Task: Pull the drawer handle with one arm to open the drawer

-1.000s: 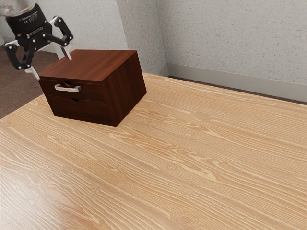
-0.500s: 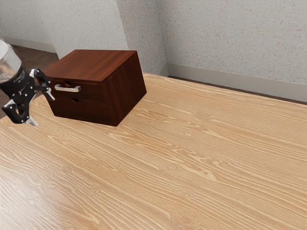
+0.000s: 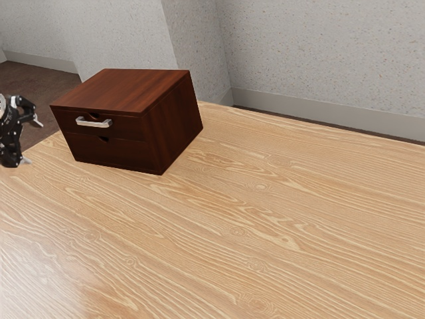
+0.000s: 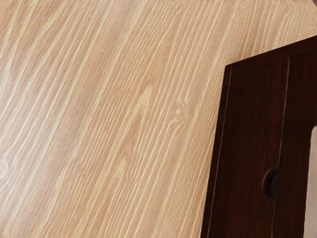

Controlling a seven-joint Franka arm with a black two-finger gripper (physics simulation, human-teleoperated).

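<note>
The bare table (image 3: 265, 232) fills the foreground. At the exterior view's left edge the black jaws hang low over the table's rim, spread wide and holding nothing, well apart from the handle (image 3: 93, 122). Farther back stands the dark box (image 3: 133, 90), its top drawer (image 3: 126, 125) flush with the front, the silver handle across it and a notch (image 3: 103, 139) just below. From the wrist, the box front (image 4: 247, 148) and notch (image 4: 271, 184) show beside the table grain. Behind rises the wall (image 3: 319, 46).
</note>
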